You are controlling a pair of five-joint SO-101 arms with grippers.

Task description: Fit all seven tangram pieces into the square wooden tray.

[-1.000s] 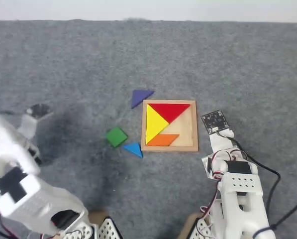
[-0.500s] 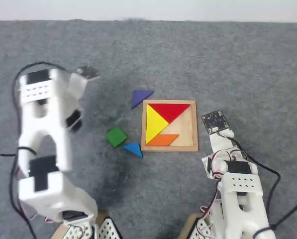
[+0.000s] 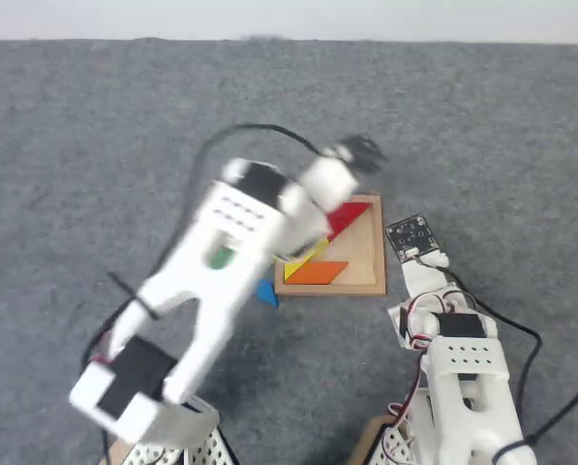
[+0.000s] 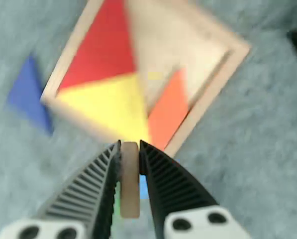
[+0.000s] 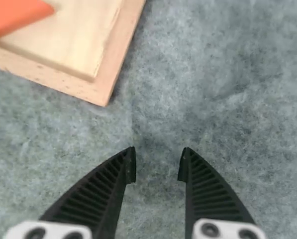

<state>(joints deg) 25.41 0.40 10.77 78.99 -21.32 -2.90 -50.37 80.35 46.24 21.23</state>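
Placement run over a part-filled tray

Grey mat (image 3: 482, 116) carries everything. The left arm (image 3: 221, 262) stretches diagonally across it, with the left gripper (image 3: 361, 152) hanging above the far edge of the tray (image 3: 379, 254), its jaws pinched on a thin tan piece (image 4: 130, 184) seen edge-on. The right gripper (image 5: 156, 157) sits low over the mat just beside a tray corner, jaws spread and empty. A red triangle (image 4: 101, 50), yellow triangle (image 4: 106, 102) and orange piece (image 4: 168, 107) lie in the tray, with bare wood on the side nearer the right arm. A blue triangle (image 3: 264, 294) lies outside the tray. To seat the tan piece well, I judge it should be turned flat, lined up with the gap and lowered squarely without nudging the seated pieces.
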